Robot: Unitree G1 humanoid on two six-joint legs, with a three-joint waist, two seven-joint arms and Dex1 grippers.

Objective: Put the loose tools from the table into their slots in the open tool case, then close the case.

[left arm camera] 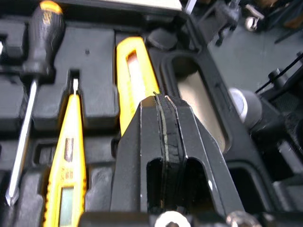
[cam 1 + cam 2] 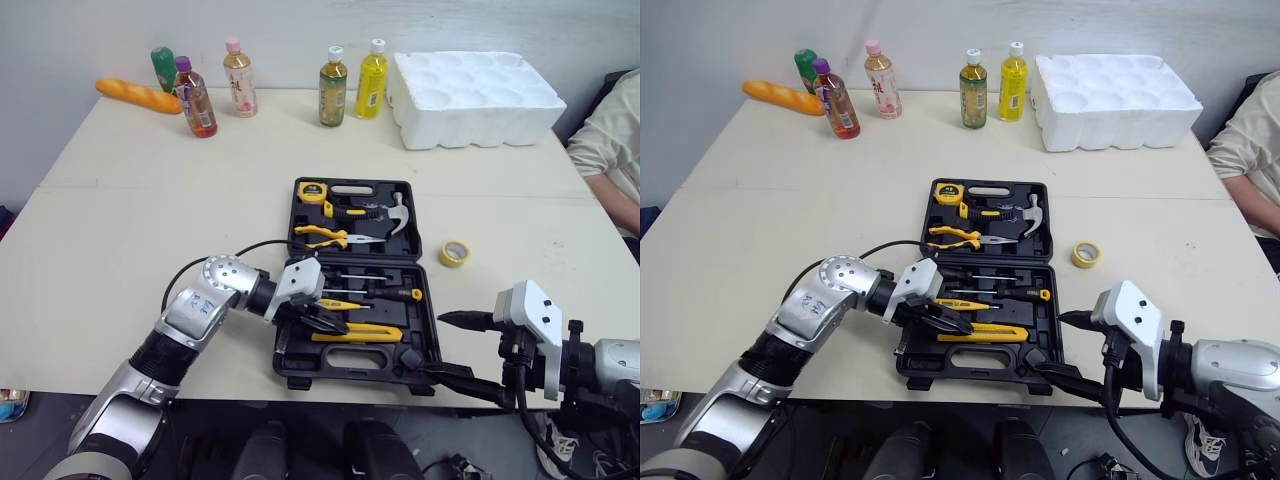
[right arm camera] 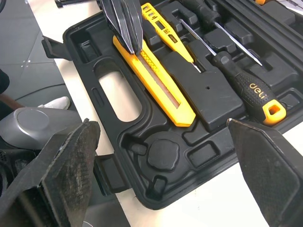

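The case [image 2: 300, 368] lies open at the table's [image 2: 150, 220] near edge. The left gripper [image 3: 131, 42] is clenched empty, its tips at the yellow knife [image 2: 368, 335] in its slot. The right gripper [image 2: 462, 348] is spread wide beside the case's near right corner. A tape roll [image 2: 455, 253] lies loose to the right of the case.

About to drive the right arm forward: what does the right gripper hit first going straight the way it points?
The right gripper, open, points at the near corner of the tool case. The case rim would come first, probably passing between the jaws, then the yellow utility knife. Its height over the rim is unclear.
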